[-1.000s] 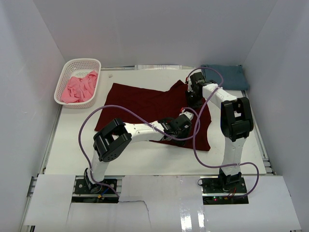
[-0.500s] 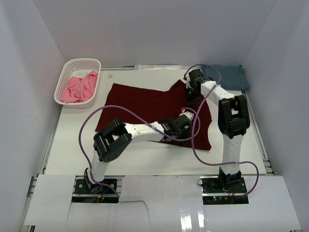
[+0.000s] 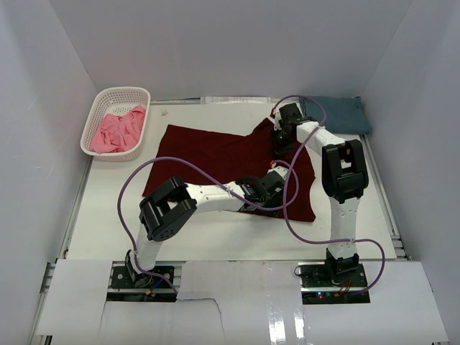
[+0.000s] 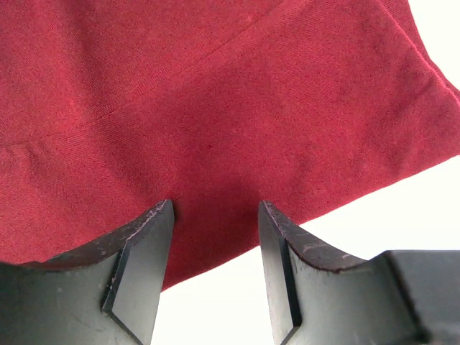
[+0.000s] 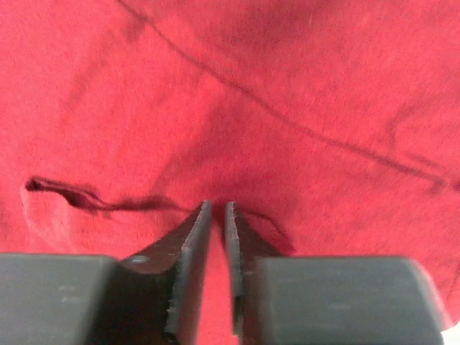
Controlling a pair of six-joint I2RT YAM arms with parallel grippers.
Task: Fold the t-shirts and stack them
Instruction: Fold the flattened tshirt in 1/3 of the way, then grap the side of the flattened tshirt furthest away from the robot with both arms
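A dark maroon t-shirt (image 3: 208, 154) is seen spread flat across the middle of the counter (image 3: 215, 241), its long axis running from the far left toward the near right, with both arms engaged at its right-hand end. The left tool (image 4: 215, 219) is held with its jaws spread wide just above the cloth beside the near hem, bare counter showing past the edge; nothing is gripped by it. The right tool (image 5: 215, 208) is set over the right part of the same shirt, its jaws pressed almost together at a pucker in the fabric, which appears to be pinched between them. Most of the garment lies to the left of both tools, so any fold is judged to require that this right end be carried leftward over the body of the shirt. The inner cloth is served by the right arm, the near hem by the left. A slate-blue t-shirt (image 3: 345, 115) is laid, already folded, at the far right corner of the counter, while a pink t-shirt (image 3: 115, 131) is left crumpled in the white basket (image 3: 100, 97) at the far left.
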